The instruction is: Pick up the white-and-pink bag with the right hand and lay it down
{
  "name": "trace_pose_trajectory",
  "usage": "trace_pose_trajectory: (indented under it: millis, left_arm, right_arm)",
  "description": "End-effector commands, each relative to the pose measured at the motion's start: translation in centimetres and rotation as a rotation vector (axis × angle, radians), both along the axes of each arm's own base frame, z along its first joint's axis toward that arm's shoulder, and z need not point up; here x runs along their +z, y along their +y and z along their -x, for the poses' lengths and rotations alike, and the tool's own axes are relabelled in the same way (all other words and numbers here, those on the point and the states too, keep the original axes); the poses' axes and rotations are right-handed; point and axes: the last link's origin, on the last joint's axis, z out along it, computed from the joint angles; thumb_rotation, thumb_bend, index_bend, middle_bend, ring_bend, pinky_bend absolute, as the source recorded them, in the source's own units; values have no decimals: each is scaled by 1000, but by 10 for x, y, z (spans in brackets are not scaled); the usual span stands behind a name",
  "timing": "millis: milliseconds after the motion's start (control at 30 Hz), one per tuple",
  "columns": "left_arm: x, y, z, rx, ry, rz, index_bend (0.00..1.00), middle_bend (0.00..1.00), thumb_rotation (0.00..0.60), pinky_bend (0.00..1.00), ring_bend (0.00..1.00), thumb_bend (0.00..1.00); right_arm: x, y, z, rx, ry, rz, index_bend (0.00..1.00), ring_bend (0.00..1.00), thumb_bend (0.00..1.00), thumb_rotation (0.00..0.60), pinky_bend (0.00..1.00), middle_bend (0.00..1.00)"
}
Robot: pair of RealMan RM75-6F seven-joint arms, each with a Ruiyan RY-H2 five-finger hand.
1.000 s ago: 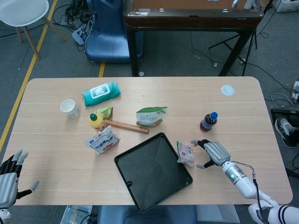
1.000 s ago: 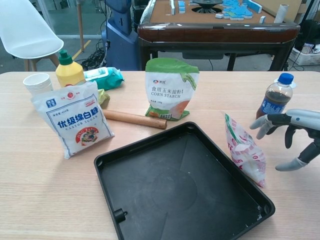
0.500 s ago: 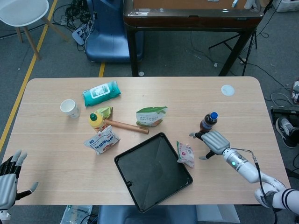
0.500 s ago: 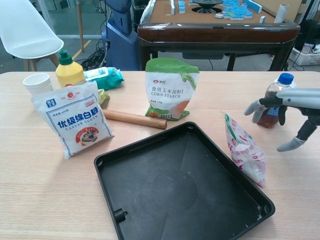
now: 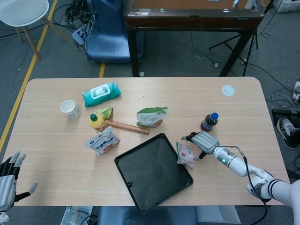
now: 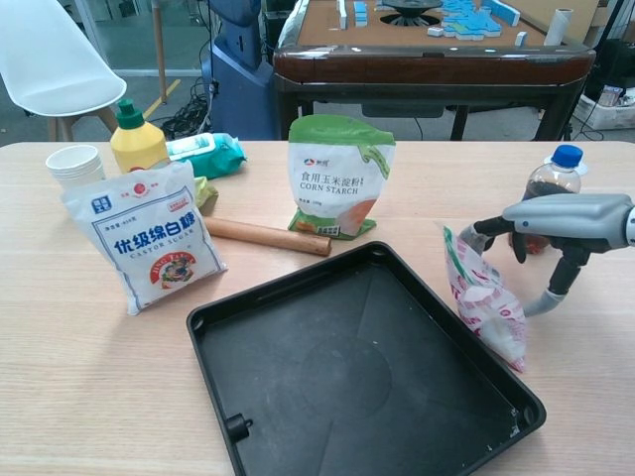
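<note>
White-and-pink bag [image 6: 485, 304] stands upright against the right outer rim of the black tray [image 6: 347, 367], long axis vertical, top edge tilted slightly left. Right hand [image 6: 541, 234] reaches over the bag top from the right, fingers spread, fingertips at the top edge; cannot tell if touching. Cola bottle [image 6: 546, 194] just beyond. Bare table [image 6: 595, 367] lies right of the bag. Left hand [image 5: 9, 180] open at the near-left edge.
</note>
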Motion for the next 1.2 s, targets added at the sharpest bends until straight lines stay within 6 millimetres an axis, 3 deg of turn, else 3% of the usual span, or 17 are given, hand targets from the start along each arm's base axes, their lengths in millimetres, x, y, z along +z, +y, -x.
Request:
trace_pose_trajectory:
  millis: [33,1200]
  left_arm:
    - [1,0,0,0,1,-3,77,15,600,56,0,177]
    - [-2,-1,-6,-6,0,13,77,14,600,55,0,176]
  right_arm:
    - [-4,1,-1,13,-6,-13,178,204,0,600,370,271]
    - [-4,39,26,-73,-197,-17,178,204,0,600,349,268]
